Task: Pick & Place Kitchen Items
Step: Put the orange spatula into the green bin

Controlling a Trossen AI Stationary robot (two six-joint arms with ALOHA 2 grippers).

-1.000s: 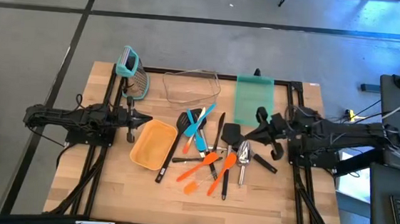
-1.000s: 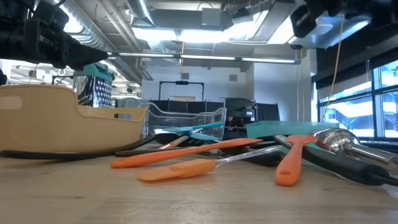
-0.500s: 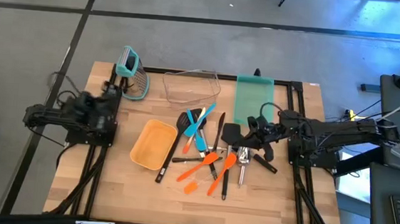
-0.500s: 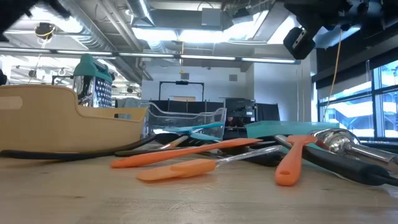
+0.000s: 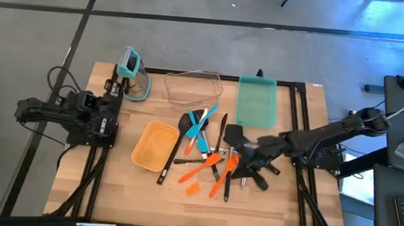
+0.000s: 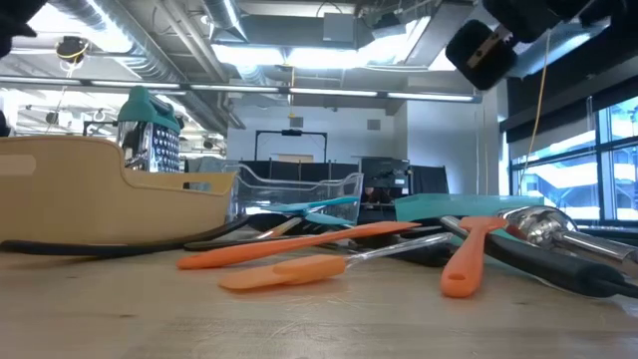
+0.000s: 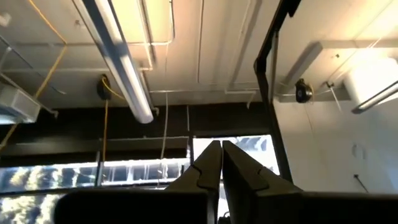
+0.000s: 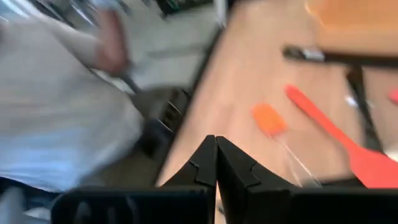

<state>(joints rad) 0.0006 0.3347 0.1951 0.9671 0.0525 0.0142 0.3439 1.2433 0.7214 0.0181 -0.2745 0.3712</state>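
The kitchen items lie in a loose pile mid-table: black slotted turners (image 5: 187,123), teal spatulas (image 5: 205,122), orange spatulas (image 5: 209,164) and a small orange spatula with a clear handle (image 8: 268,118). The silver scoop (image 6: 543,229) rests on the pile's right side; in the high view my right arm covers it. My right gripper (image 5: 241,161) hovers shut above that side of the pile, well clear of the table (image 6: 478,55), touching nothing. My left gripper (image 7: 221,152) is shut and points up at the ceiling, drawn back at the table's left edge (image 5: 90,106).
A tan tray (image 5: 155,144) sits left of the pile. Along the far edge stand a teal-handled grater (image 5: 134,75), a clear bin (image 5: 193,87) and a shallow teal bin. A blurred person in white (image 8: 68,112) shows beyond the table. Bare wood lies along the near edge.
My right arm has reached out from the table's right side toward the near left, and its gripper has come over the scoop end of the pile. My left arm has drawn back from above the tray toward the table's left edge, tipping its gripper upward. No utensil has moved.
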